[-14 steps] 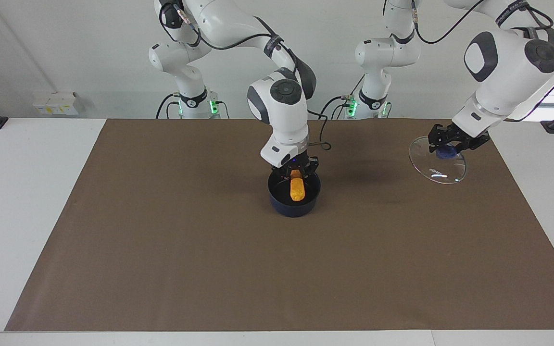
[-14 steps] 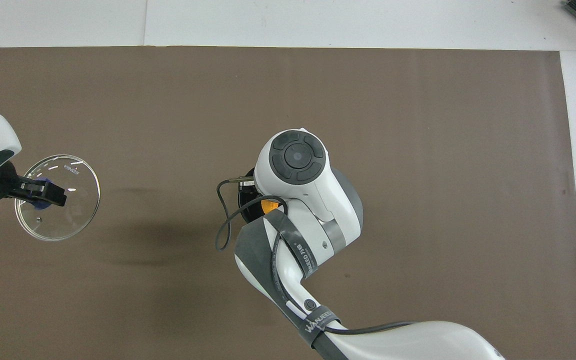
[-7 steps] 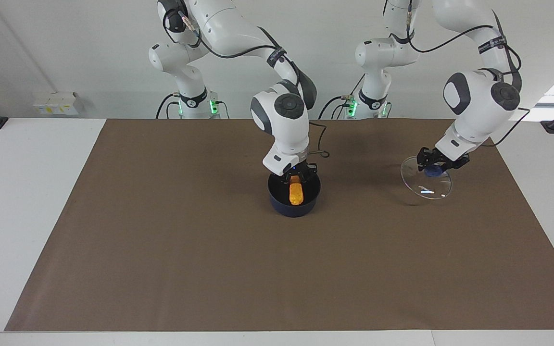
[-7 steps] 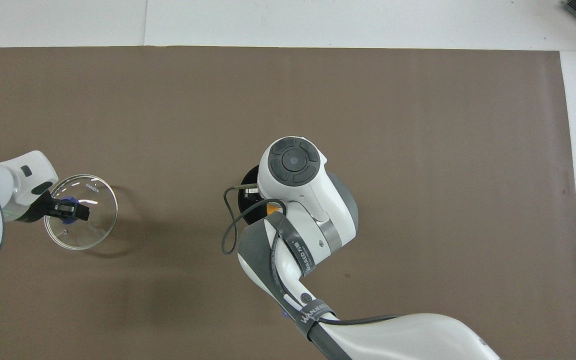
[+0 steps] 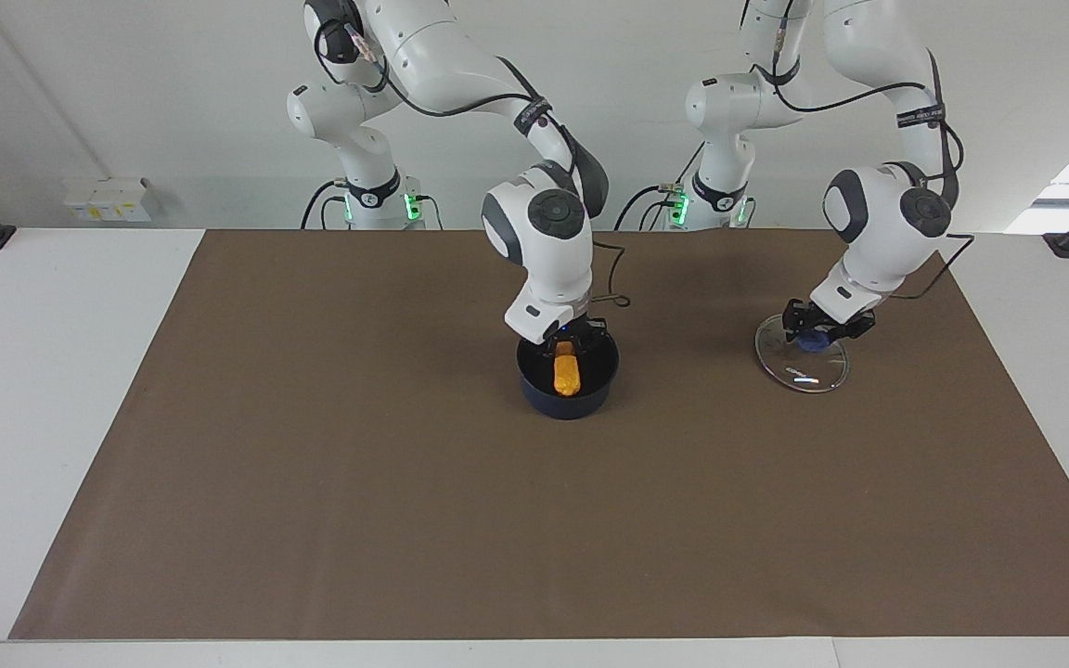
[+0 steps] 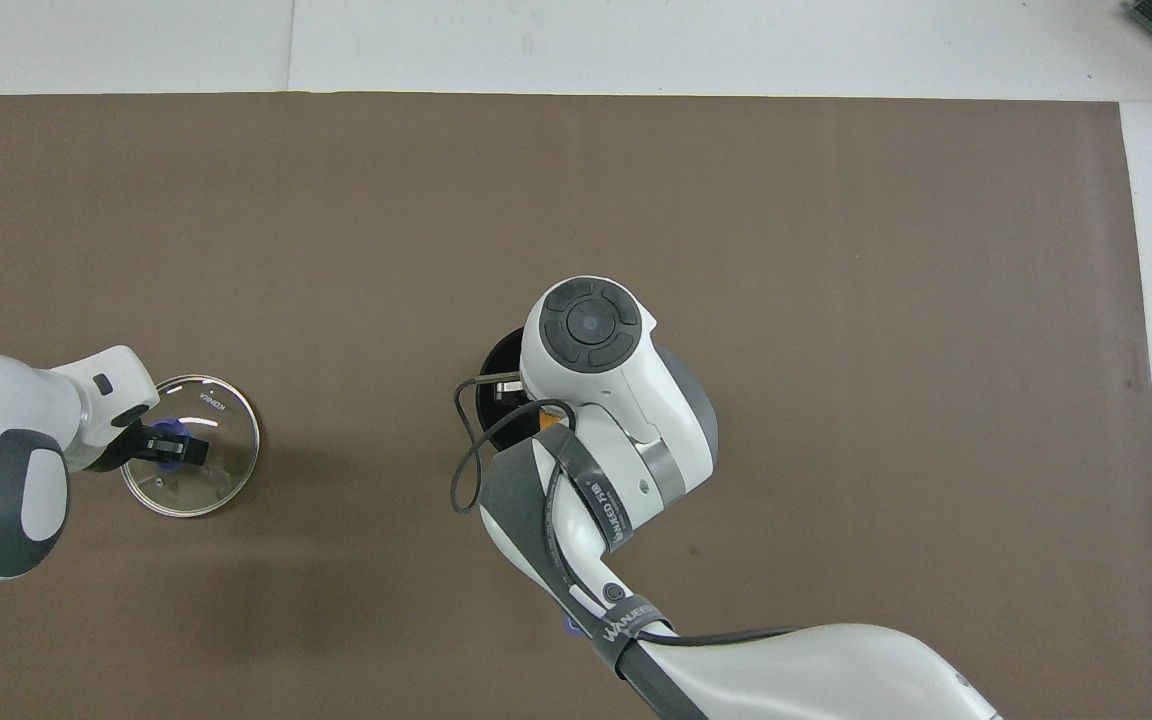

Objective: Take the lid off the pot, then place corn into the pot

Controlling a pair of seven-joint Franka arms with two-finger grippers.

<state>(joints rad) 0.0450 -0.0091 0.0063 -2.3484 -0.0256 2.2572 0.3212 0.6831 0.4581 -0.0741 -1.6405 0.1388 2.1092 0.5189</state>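
Midway along the brown mat (image 5: pixel 312 482), the right gripper (image 5: pixel 568 336) reaches down into the pot (image 5: pixel 569 382), its fingertips clenched on the upper end of the corn (image 5: pixel 568 373), which stands tilted inside the dark pan (the overhead view hides nearly all of this under the arm). Toward the left arm's end of the table, the lid (image 5: pixel 802 365) lies flat on the mat, well apart from the pot, with the left gripper (image 5: pixel 815 331) down at its blue knob (image 5: pixel 811 341); those fingers still grip the knob.
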